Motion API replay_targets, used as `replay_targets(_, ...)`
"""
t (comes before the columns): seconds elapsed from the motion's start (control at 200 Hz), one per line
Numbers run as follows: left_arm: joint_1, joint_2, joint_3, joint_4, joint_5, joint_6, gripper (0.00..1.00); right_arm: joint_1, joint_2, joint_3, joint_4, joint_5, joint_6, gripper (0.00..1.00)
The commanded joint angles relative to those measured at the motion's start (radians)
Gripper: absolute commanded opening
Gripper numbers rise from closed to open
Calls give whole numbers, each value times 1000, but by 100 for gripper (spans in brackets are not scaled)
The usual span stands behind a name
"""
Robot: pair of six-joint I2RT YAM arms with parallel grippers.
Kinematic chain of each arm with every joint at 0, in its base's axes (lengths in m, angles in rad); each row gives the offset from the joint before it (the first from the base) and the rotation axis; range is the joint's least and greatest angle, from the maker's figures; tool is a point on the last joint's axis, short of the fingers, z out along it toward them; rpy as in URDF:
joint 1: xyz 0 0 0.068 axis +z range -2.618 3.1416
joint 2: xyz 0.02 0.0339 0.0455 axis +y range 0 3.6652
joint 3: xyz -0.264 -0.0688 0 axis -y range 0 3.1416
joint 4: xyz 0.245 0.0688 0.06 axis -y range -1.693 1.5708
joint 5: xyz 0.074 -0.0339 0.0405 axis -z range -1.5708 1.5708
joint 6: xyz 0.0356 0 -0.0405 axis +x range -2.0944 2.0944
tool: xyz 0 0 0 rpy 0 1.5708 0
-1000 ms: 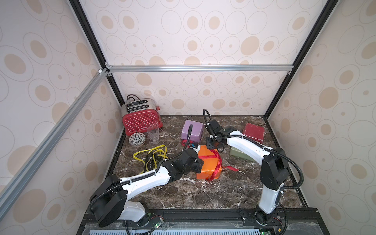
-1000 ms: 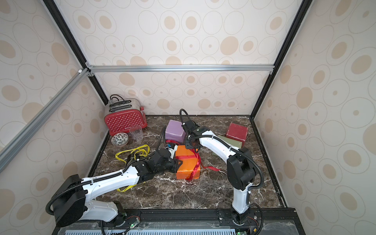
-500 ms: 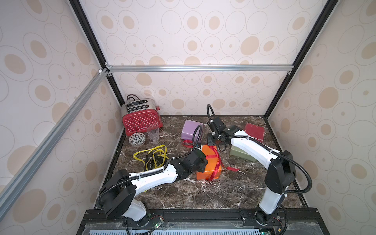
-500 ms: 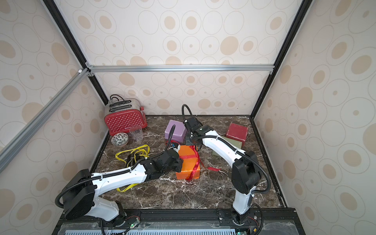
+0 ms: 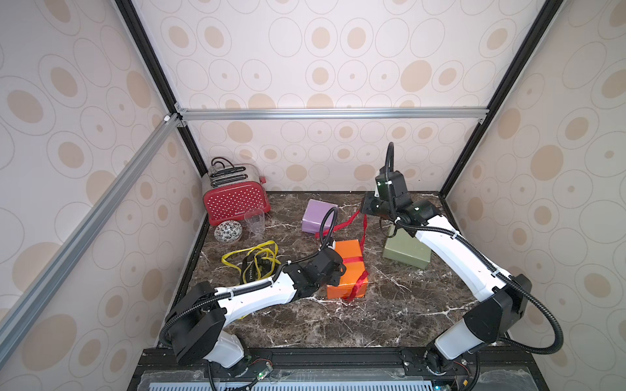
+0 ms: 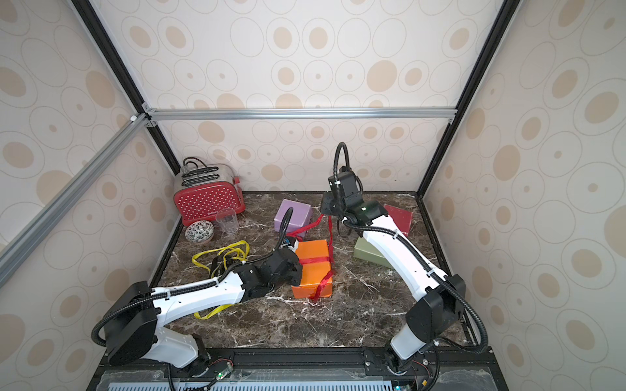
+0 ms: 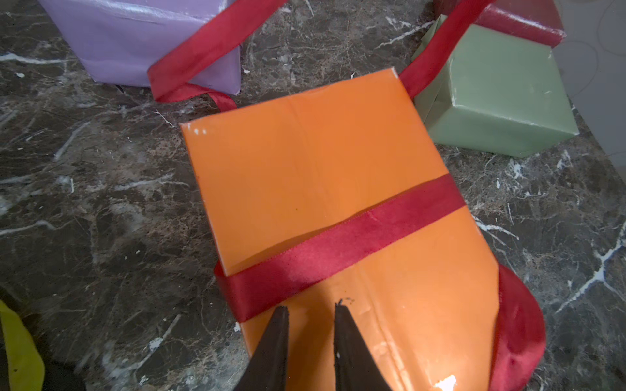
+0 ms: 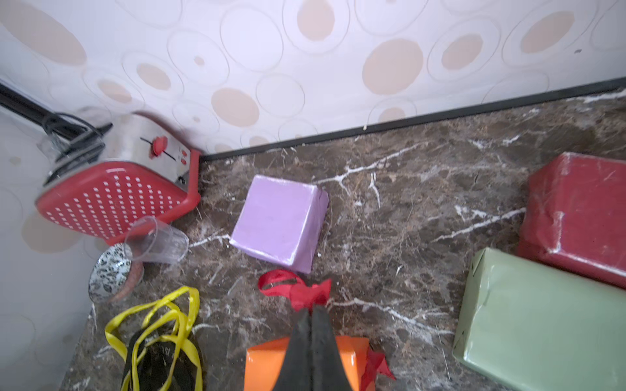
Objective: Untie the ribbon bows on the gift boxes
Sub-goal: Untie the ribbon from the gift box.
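Nearest the front edge of the dark brown marble tabletop, the left arm lies low and reaches to the large orange paper-wrapped box in the middle. The left gripper is over the box's near end, its jaws a little apart above bare orange paper; whether the tips touch the paper cannot be told. Just beyond the tips, the flat red satin ribbon crosses the box top as a single band. It bulges in a loose loop off the near right side.

To the left of the box, loose yellow satin ribbons and a black ribbon with pale lettering lie tangled on the marble.

Past the box's far end, two red strands climb to the right gripper. It hangs above the table with its jaws pressed together on the bunched ribbon. One strand rises from the box's far right corner. The other first curls on the marble just beside the lilac paper-wrapped box.

The olive green wrapped box lies to the right, partly under the right arm, with the dark red wrapped box just behind it. In the far left corner stand a red white-dotted toaster, a clear plastic cup and a small patterned bowl.
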Motion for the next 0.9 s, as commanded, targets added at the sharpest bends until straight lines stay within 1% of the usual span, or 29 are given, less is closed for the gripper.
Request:
replay_targets(0.0,-3,28,15,-82,-22,-6,25,-27,27,100,23,43,-16,0)
replay_targets(0.175,-3,23,14,-80,-21,1,25,-75,132,275,-36,34,-56,0)
replay_targets(0.26,-3,15,10,-76,-22,2,26,-96,188,336,-69,41,-72,4)
replay_targets(0.3,-3,11,8,-74,-22,3,26,-109,215,365,-86,40,-71,4)
replay_targets(0.426,-3,-1,1,-64,-20,12,27,-168,283,422,-144,-5,-39,9)
replay_targets(0.451,-3,-6,0,-63,-21,12,27,-183,295,433,-161,-21,-28,11)
replay_targets(0.501,-3,-11,-1,-66,-27,13,28,-212,315,451,-193,-70,-9,20)
replay_targets(0.556,-3,-16,-1,-71,-35,15,29,-228,329,471,-243,-119,16,33)
replay_targets(0.576,-2,-18,-1,-73,-39,16,29,-257,329,474,-260,-130,18,37)
replay_targets(0.616,-3,-22,-3,-74,-43,18,30,-268,315,468,-293,-136,22,41)
replay_targets(0.656,-2,-28,-4,-73,-45,21,30,-271,274,427,-302,-101,35,45)
replay_targets(0.676,-3,-30,-6,-71,-46,21,31,-270,240,366,-282,-92,42,47)
replay_targets(0.716,-2,-35,-8,-69,-48,24,32,-271,151,234,-168,-91,59,52)
replay_targets(0.776,-2,-45,-11,-64,-48,31,32,-271,2,-24,42,-108,86,61)
replay_targets(0.806,-2,-51,-13,-62,-51,34,33,-271,-56,-118,110,-115,109,64)
replay_targets(0.851,-2,-63,-21,-53,-55,37,33,-270,-111,-194,152,-148,130,65)
replay_targets(0.891,-1,-74,-31,-44,-58,39,33,-271,-126,-211,133,-216,129,64)
